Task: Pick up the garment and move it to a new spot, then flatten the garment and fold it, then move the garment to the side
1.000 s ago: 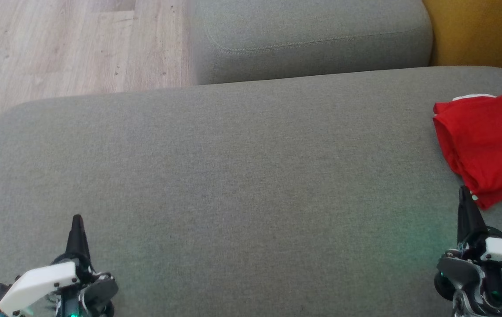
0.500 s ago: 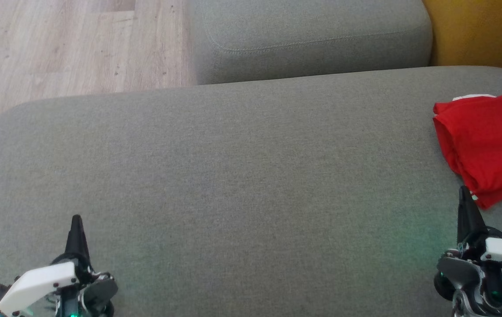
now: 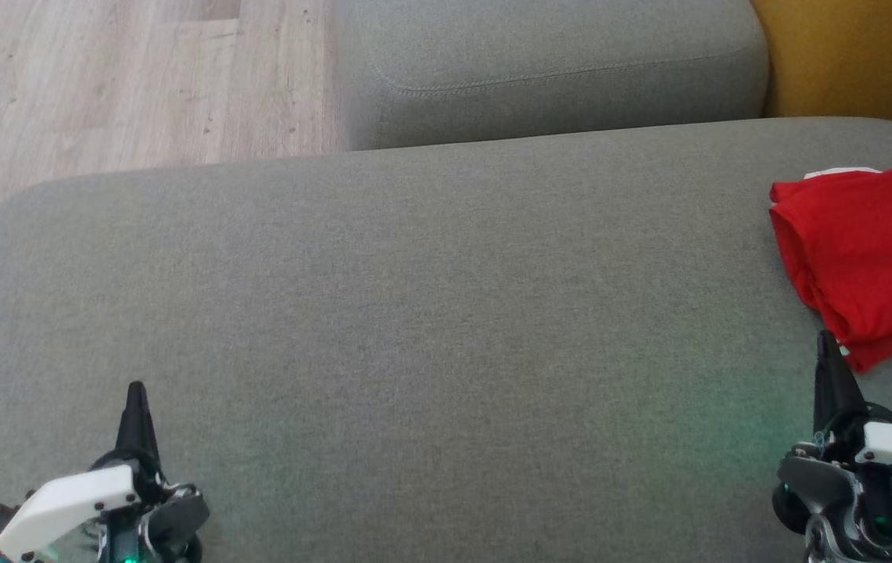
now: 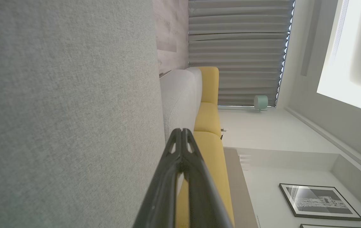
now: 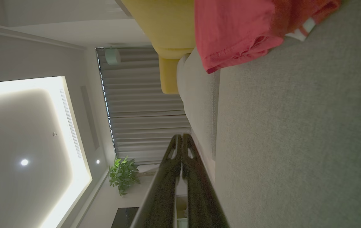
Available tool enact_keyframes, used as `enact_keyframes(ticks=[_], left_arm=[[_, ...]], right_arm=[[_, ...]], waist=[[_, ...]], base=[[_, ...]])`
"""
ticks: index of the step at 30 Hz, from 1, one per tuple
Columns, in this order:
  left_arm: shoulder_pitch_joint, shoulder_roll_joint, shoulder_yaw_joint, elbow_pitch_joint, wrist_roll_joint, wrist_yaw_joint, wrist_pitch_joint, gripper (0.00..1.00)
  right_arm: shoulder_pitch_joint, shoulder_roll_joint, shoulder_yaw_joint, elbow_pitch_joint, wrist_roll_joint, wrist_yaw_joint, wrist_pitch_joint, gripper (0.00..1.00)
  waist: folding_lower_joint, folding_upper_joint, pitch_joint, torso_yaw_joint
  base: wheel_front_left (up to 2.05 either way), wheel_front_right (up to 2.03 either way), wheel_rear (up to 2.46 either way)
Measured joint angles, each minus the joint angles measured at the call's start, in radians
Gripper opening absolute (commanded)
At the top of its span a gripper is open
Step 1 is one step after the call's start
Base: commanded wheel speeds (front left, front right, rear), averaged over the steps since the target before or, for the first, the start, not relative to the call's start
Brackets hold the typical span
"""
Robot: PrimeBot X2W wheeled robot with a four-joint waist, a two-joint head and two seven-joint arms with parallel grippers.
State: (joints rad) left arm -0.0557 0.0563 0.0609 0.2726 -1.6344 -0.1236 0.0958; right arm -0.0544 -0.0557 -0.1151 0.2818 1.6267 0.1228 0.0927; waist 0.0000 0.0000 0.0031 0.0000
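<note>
On a broad grey sofa cushion (image 3: 430, 297), a folded red garment (image 3: 868, 258) lies at the far right edge, a sliver of white trim showing at its back corner. The right gripper (image 3: 825, 340) is poised just beside the garment's near corner, its jaws clenched on nothing. The left gripper (image 3: 135, 391) hovers over bare upholstery well apart at the lower left, its jaws likewise pressed together and empty, while a pale wooden floor (image 3: 102, 78) and a yellow cushion (image 3: 852, 55) frame the scene beyond.
</note>
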Motion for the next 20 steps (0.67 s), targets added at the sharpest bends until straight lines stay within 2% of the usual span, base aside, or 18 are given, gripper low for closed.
enact_keyframes(ticks=[20], left_arm=[[0.000, -0.003, 0.004, 0.000, 0.001, 0.000, 0.001, 0.00]], right_arm=[[0.000, 0.002, -0.004, 0.000, 0.000, 0.000, 0.002, 0.00]], waist=[[0.0000, 0.0000, 0.000, 0.000]], base=[[0.00, 0.00, 0.00]])
